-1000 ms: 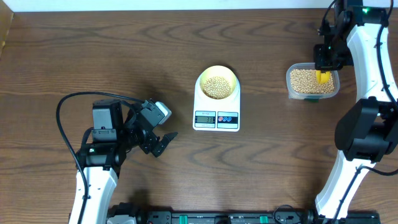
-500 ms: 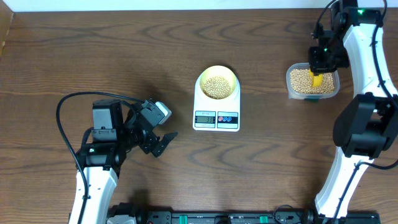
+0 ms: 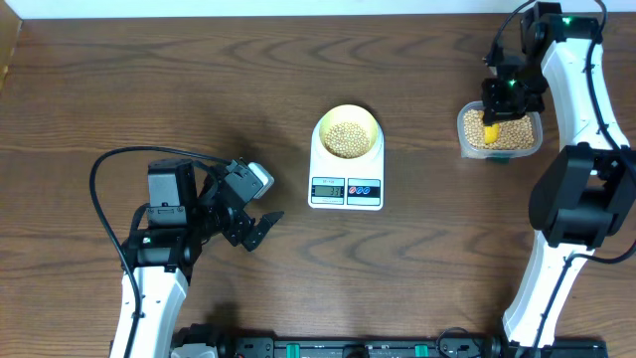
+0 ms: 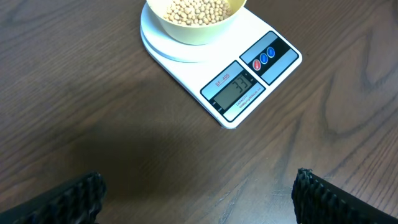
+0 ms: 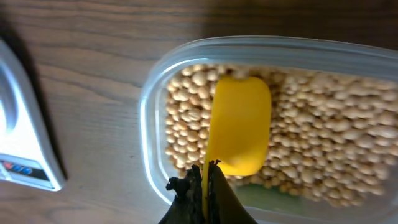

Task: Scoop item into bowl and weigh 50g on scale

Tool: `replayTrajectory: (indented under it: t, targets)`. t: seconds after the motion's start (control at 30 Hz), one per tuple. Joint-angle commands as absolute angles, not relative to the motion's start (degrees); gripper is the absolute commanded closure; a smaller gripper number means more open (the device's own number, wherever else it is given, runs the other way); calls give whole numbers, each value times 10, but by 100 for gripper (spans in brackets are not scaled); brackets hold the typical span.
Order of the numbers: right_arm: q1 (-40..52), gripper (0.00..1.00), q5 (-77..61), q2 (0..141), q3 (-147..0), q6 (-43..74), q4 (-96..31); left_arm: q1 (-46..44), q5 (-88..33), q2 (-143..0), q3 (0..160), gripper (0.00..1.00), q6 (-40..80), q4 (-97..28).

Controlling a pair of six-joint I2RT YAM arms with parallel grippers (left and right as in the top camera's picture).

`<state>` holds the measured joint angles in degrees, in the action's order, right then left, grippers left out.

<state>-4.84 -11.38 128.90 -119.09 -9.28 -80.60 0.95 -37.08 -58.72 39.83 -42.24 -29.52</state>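
Yellow plastic scoop [image 5: 239, 124]: since a second ago it has moved from the right part of the clear tub [image 5: 280, 42] to the tub's left part, toward the scale. The right gripper [image 3: 500, 107] carried it there, shifting leftward over the tub in the overhead view. The scoop's blade now lies flat on the beans in the tub, its upper face bare. The gripper's jaws are pressed together on the scoop's thin handle.

No change elsewhere. The left gripper [image 3: 260, 227] hangs at the same spot above the brown wood table [image 3: 149, 80], left of and nearer than the scale, its jaws spread wide with nothing between them; both fingers [image 4: 81, 198] show at the lower corners of the left wrist view.

The bowl [image 4: 186, 34], pale yellow, stands on the platform of the white scale [image 4: 205, 68] as before. It holds a heap of tan beans [image 4: 196, 9]. The display [image 4: 239, 91] reads 33.

Counts:
- scale: 1
- bowl: 1
- tub: 1
- scoop: 1
- arms: 2
- lots of beans: 2, one in the bowl and one in the tub; single beans too many to count.

The tub stands well apart from the scale, to its right.
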Motion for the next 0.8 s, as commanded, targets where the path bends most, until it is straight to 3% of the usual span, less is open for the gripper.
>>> replayTrajectory:
  t: [0.0,0.77]
  targets:
    - [-65,99,-208,1300,-1190,-102,-810,8,-368,-587,401,3,-428,-295]
    - [-206,99,-369,1300,-1190,-158,-844,8,-368,-587,401,2,-428,-295]
